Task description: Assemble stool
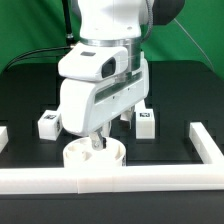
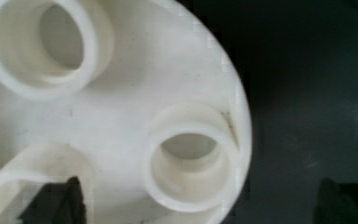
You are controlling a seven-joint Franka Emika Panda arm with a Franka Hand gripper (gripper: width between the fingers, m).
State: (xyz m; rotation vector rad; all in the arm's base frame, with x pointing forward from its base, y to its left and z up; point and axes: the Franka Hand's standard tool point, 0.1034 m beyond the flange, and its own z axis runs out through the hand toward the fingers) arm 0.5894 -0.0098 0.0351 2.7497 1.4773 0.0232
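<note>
Exterior view: the seat (image 1: 95, 155) lies by the worktop's (image 1: 180, 110) near edge, just behind the rail (image 1: 150, 180), with the gripper (image 1: 97, 145) lowered onto it. Farther back, one leg (image 1: 47, 125) stands toward the exterior view's left edge and a second leg (image 1: 144, 122) toward its right. Wrist view: the seat (image 2: 105, 110) shows round sockets (image 2: 190, 150). The fingers (image 2: 51, 200) are spread apart, one over the seat, the other beyond its rim over the dark worktop (image 2: 318, 90).
</note>
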